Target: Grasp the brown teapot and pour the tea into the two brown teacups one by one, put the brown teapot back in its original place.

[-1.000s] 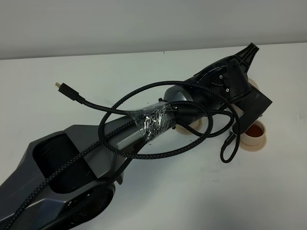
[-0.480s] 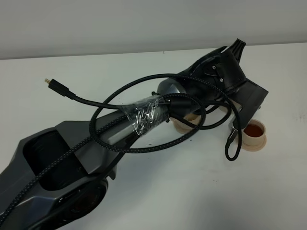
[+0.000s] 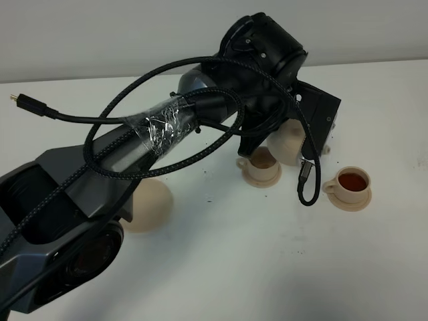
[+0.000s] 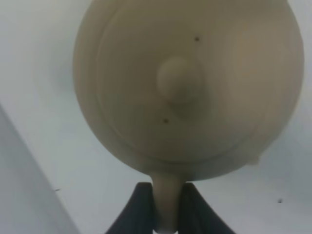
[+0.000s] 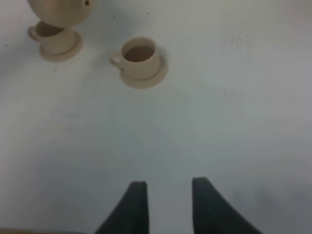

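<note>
the brown teapot [image 4: 187,87] is held by the left gripper [image 4: 165,197], its loop handle pinched between narrow jaws, its body just ahead of them; the right gripper [image 5: 165,195] is kept wide and bare, both cups far ahead of its jaws; the first teacup [image 3: 352,182] is filled with dark tea, so that pour is judged done; the teapot is hung just above the second teacup [image 3: 261,165], whose fill cannot be told; left to do: that pour, then the return to the wide saucer [image 3: 150,204], well behind the left jaws; no brand or writing can be read

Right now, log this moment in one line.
left claw: shut on teapot handle | right claw: open | right-hand cup: holds tea
</note>
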Controlling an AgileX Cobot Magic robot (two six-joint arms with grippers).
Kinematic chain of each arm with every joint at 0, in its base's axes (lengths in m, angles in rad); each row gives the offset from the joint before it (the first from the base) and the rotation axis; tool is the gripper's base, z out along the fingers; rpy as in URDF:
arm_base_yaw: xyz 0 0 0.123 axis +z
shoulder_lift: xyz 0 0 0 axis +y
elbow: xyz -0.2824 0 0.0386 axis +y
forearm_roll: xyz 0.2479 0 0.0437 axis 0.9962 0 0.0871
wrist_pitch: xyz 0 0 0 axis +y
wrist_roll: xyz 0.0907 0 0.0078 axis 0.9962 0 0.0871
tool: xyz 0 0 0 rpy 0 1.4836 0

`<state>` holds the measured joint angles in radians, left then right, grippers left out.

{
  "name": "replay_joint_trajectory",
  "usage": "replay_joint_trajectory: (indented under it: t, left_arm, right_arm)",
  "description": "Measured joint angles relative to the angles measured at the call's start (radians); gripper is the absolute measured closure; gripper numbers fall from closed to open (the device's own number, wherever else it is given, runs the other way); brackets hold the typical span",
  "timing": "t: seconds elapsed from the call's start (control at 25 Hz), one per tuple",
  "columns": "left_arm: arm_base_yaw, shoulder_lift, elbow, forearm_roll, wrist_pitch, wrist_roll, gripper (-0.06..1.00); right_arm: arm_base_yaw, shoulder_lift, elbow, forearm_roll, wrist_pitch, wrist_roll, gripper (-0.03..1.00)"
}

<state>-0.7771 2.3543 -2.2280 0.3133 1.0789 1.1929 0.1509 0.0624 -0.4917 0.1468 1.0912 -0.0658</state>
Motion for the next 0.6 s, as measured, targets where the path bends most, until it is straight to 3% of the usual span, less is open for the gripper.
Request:
replay_joint_trajectory:
  t: [0.2,0.6]
  left_arm:
    - [0.016,0.0,-0.034,-0.07,0.058,0.029,0.82]
    - [0.018,0.004,-0.036,-0.125,0.073,0.03,0.82]
  right_arm:
    - [0.0,0.0,0.0,0.0,0.0,0.0,0.73]
    - [0.0,0.0,0.0,0.0,0.0,0.002,0.73]
